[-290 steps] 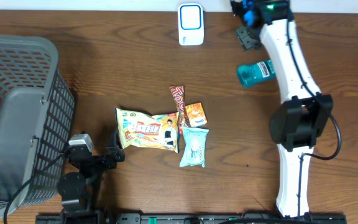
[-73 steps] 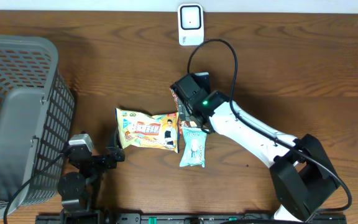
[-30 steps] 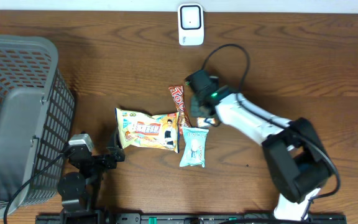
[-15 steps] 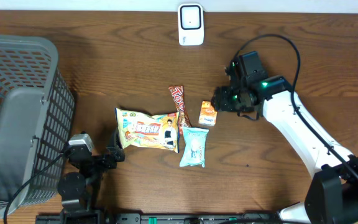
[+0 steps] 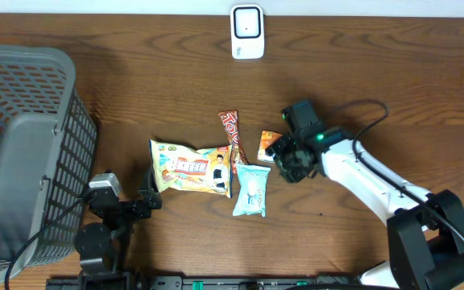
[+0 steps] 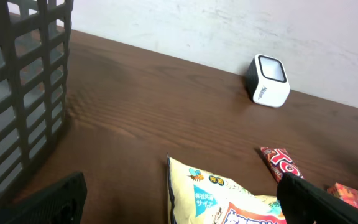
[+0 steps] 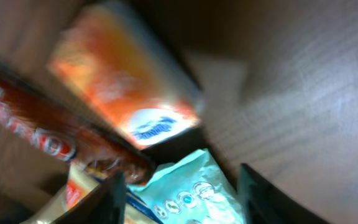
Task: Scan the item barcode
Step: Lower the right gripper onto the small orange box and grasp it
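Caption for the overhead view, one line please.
Open right gripper beside the orange box, near red bar, teal packet and yellow snack bag; scanner at the far edge.

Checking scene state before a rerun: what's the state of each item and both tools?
orange box, on table, not gripped
red bar, lying flat
yellow snack bag, lying flat
blue pouch, lying flat
scanner, standing by back edge
left tool, open, empty
right tool, open, beside orange box

Overhead looks straight down on the whole surface [image 5: 135, 97]. The left wrist view sits low, facing across to the scanner [image 6: 269, 81]. The right wrist view, close and blurred, shares the orange box [image 7: 123, 93] with overhead.
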Robot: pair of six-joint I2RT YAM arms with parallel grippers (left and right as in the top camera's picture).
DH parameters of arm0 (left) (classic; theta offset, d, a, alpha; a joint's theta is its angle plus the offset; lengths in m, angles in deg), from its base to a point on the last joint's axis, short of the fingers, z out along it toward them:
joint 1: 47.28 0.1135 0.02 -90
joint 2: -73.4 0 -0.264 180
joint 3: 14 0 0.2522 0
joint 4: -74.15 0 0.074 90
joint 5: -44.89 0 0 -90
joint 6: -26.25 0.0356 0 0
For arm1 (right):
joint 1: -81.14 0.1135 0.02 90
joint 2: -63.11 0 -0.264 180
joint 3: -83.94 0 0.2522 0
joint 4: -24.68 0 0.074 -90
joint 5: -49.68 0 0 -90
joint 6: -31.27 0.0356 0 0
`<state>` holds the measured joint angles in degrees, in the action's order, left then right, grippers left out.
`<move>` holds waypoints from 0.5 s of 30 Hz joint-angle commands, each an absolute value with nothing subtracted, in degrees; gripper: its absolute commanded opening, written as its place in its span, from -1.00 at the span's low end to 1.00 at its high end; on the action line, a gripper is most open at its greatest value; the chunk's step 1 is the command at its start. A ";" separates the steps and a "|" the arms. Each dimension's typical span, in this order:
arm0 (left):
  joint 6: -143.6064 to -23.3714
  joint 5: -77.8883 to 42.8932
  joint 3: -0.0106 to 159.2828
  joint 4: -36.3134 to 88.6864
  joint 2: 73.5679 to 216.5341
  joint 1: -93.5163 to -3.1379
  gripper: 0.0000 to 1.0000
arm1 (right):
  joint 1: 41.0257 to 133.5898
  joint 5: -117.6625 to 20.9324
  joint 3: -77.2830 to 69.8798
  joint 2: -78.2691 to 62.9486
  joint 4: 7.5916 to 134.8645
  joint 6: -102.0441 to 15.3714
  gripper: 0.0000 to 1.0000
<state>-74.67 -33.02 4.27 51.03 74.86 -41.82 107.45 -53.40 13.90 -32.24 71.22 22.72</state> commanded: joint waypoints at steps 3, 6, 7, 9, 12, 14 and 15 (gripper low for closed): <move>-75.19 -32.69 2.87 50.55 74.81 -42.00 0.96 | 108.63 -52.22 18.25 -32.92 64.24 39.22 0.05; -75.19 -32.69 2.87 50.55 74.81 -42.00 0.96 | 108.63 -50.89 19.61 -32.92 59.79 41.45 -0.03; -75.19 -32.69 2.87 50.55 74.81 -42.00 0.96 | 108.63 -50.08 19.61 -32.92 59.59 42.23 -0.03; -75.19 -32.69 2.87 50.55 74.81 -42.00 0.96 | 108.63 -48.03 19.61 -32.92 59.00 42.61 -0.02; -75.19 -32.69 2.87 50.55 74.81 -42.00 0.96 | 108.67 -46.93 19.61 -32.92 58.17 42.63 0.00; -75.19 -32.69 2.87 50.55 74.81 -42.00 0.96 | 108.74 -46.58 19.61 -32.96 56.97 42.63 0.05; -75.19 -32.69 2.87 50.55 74.81 -42.00 0.96 | 108.74 -46.54 19.61 -33.13 56.03 42.63 0.05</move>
